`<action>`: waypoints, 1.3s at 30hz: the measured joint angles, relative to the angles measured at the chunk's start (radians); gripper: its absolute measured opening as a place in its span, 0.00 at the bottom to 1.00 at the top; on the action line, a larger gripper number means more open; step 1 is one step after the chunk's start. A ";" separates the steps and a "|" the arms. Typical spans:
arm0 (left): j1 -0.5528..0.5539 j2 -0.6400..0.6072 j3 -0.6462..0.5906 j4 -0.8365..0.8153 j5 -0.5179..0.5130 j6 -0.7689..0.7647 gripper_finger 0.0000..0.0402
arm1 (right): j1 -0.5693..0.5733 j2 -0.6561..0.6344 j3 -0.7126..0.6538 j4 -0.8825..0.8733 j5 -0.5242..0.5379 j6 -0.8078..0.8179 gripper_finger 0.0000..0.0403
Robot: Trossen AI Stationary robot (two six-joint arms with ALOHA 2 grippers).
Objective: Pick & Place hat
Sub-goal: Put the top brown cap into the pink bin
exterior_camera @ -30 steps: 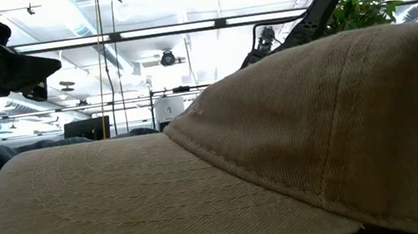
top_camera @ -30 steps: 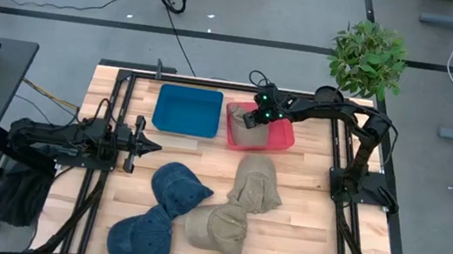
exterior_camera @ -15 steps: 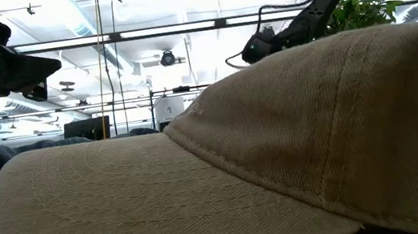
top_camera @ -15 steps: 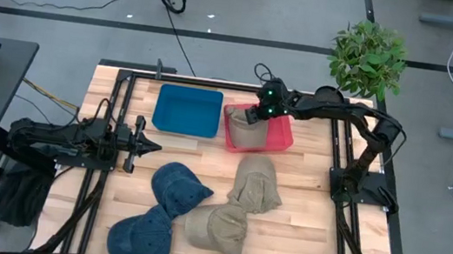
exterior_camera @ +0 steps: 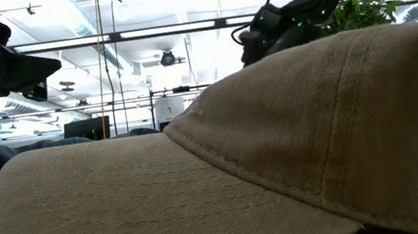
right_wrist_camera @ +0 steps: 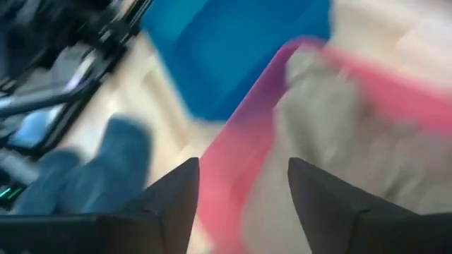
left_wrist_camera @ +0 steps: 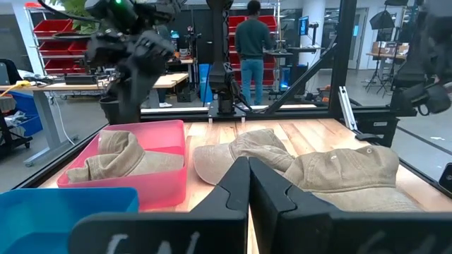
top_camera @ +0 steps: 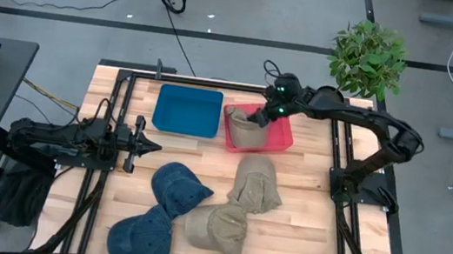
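A tan hat (top_camera: 248, 132) lies crumpled inside the pink bin (top_camera: 282, 136) at the far middle of the table. My right gripper (top_camera: 261, 114) hovers over it, open, tipped downward, with nothing between its fingers (right_wrist_camera: 176, 204). In its wrist view the hat (right_wrist_camera: 318, 120) and the pink bin's wall (right_wrist_camera: 240, 148) show below. Two more tan hats (top_camera: 256, 184) (top_camera: 217, 228) and two blue hats (top_camera: 179, 187) (top_camera: 140, 234) lie on the wood. My left gripper (top_camera: 154, 146) waits shut and level at the table's left.
An empty blue bin (top_camera: 187, 110) stands left of the pink one. A potted plant (top_camera: 367, 56) sits at the far right corner. Black frame rails (top_camera: 123, 113) run along both sides. In the low view a tan hat (exterior_camera: 280, 156) fills the foreground. A person (left_wrist_camera: 252, 49) stands beyond the table.
My right gripper has risen out of the pink bin and drawn back toward the table's far right, its tilt becoming less steep. The tan hat has stayed lying in the bin, clear of the fingers.
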 joint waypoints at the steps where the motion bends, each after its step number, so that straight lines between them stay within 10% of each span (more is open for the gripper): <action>1: 0.000 0.000 0.000 0.000 0.000 0.000 0.01 | 0.002 -0.019 0.000 -0.043 -0.024 -0.002 0.57; 8: 0.000 0.000 0.000 0.000 0.000 0.000 0.01 | 0.062 -0.181 0.000 -0.342 -0.025 -0.081 0.56; 17: 0.000 0.000 0.000 0.000 0.000 0.000 0.01 | 0.285 -0.259 0.000 -0.565 0.233 -0.130 0.50; 39: 0.000 0.000 0.000 0.000 0.000 0.000 0.01 | 0.735 -0.257 -0.195 -0.352 0.504 0.031 0.49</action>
